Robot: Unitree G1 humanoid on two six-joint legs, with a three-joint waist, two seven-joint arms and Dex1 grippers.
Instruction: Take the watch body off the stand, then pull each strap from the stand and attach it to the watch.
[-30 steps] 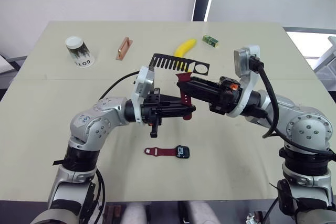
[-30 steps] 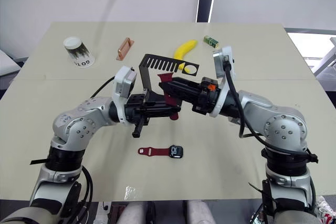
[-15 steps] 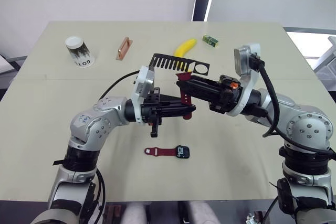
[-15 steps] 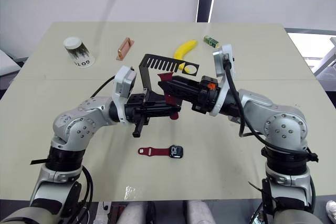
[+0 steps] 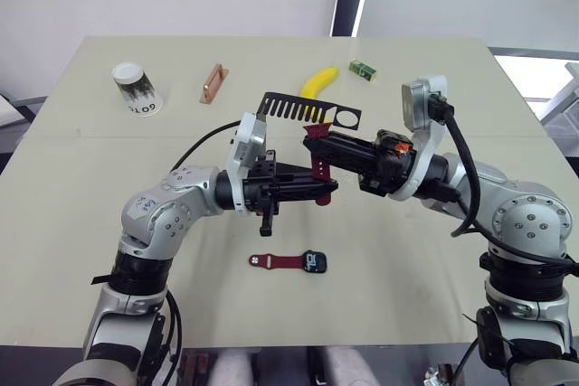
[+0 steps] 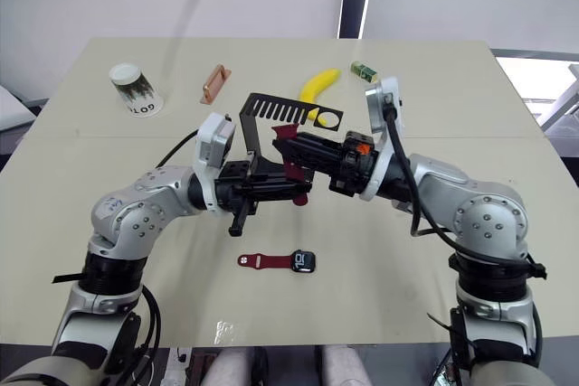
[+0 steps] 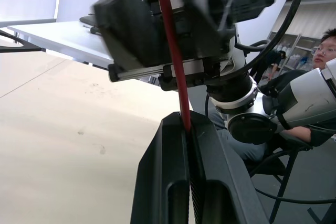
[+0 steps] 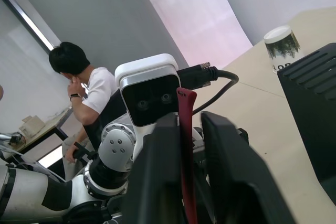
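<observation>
Left eye view, nearest the robot: the watch body (image 5: pixel 314 261) lies flat on the table (image 5: pixel 72 223), a small dark rounded square with a glassy face, and one maroon strap (image 5: pixel 276 261) already joins its left side, holes at the free end. So one strap sits on the watch and a second strap (image 5: pixel 317 162) hangs in the air farther back, two in all.

That second strap is held upright by the left arm. The left gripper (image 5: pixel 331 189) is clenched on its lower end; the left wrist view shows the band (image 7: pixel 170 51) running straight up out of the closed black fingers (image 7: pixel 168 182). The right gripper (image 5: pixel 318 145) is closing on the upper part, and the right wrist view shows the curled top end (image 8: pixel 185 108) poking out between its two fingers (image 8: pixel 157 182). The stretch inside each gripper is hidden.

Behind them stands the black stand (image 5: pixel 308 110), its comb arm and ring hole visible, its upright and base mostly covered by the grippers.

Farther back lie one paper cup (image 5: pixel 136 88), one copper bar (image 5: pixel 213 84), one banana (image 5: pixel 318 81) and one small green box (image 5: pixel 363 70).
</observation>
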